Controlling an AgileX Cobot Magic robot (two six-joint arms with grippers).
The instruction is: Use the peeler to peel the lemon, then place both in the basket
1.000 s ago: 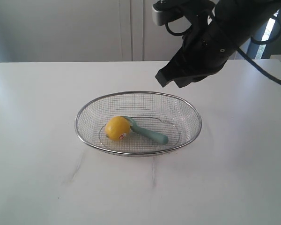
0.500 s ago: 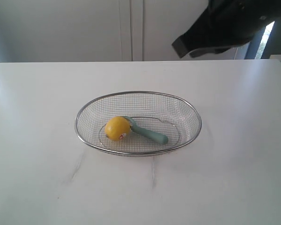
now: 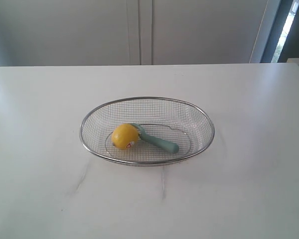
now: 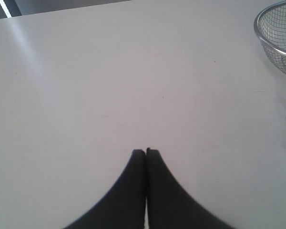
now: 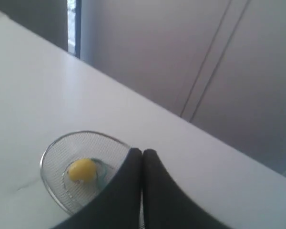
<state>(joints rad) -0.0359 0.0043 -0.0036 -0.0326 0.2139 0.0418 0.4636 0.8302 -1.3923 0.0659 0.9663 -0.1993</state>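
Observation:
The yellow lemon (image 3: 125, 136) with its red-and-white sticker lies inside the wire-mesh basket (image 3: 206, 121) in the middle of the white table. The teal-handled peeler (image 3: 159, 142) lies in the basket too, its head against the lemon. Neither arm shows in the exterior view. My left gripper (image 4: 146, 151) is shut and empty over bare table, with the basket's rim (image 4: 264, 38) off to one side. My right gripper (image 5: 142, 152) is shut and empty, high above the table, with the basket (image 5: 55, 144) and the lemon (image 5: 81, 170) small below it.
The white table (image 3: 249, 194) spreads wide on every side of the basket. Pale cabinet doors (image 3: 139, 30) stand behind the table's far edge. A dark opening with a bright strip (image 3: 291, 25) is at the back right.
The right arm rose from above the basket's far right side and left the exterior view at the top right. The lemon, peeler and basket have not moved.

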